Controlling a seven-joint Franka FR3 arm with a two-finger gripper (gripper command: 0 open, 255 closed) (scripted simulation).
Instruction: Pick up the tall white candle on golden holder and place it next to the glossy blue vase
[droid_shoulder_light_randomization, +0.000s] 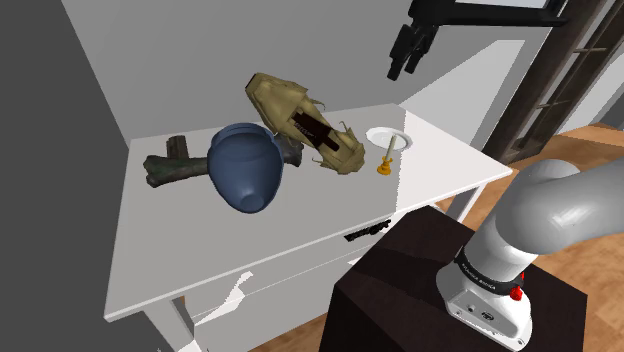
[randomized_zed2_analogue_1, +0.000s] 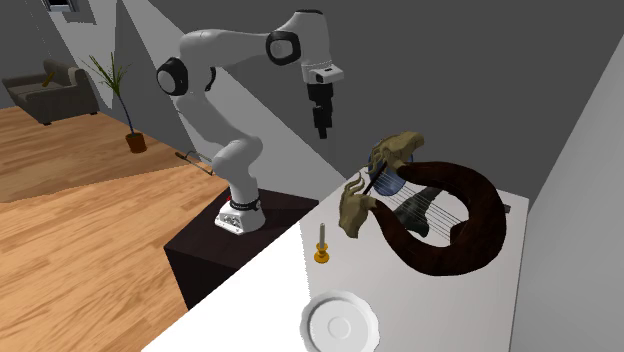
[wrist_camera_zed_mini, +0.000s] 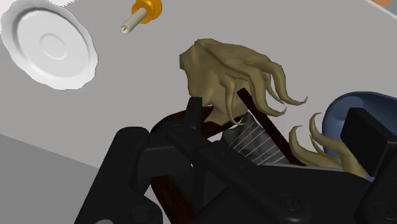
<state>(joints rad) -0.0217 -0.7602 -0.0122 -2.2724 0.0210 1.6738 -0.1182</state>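
hovering high above the white table, empty-handed

my gripper (droid_shoulder_light_randomization: 405, 68) hangs in the upper right of the shoulder view, well above the white table (droid_shoulder_light_randomization: 200, 250). its two fingers stand apart, released, with nothing between them. in the second exterior view it sits at upper centre (randomized_zed2_analogue_1: 322, 130), pointing down.

the candle on its golden holder (droid_shoulder_light_randomization: 385, 160) stands right of centre in the shoulder view, near a white plate (droid_shoulder_light_randomization: 385, 135). in the second exterior view it is upright at lower centre (randomized_zed2_analogue_1: 321, 245), with the plate (randomized_zed2_analogue_1: 340, 322) near the bottom edge.

the blue vase (droid_shoulder_light_randomization: 245, 168) is at centre left of the shoulder view, well apart from the candle. a tan and dark brown lyre-like ornament (droid_shoulder_light_randomization: 305, 120) lies between them, up against the vase. a dark log-shaped piece (droid_shoulder_light_randomization: 170, 165) lies to the vase's left.

in the wrist view the candle (wrist_camera_zed_mini: 141, 14) is at the top edge, the plate (wrist_camera_zed_mini: 48, 44) upper left, the ornament (wrist_camera_zed_mini: 235, 76) at centre, and the vase (wrist_camera_zed_mini: 356, 105) at the right.
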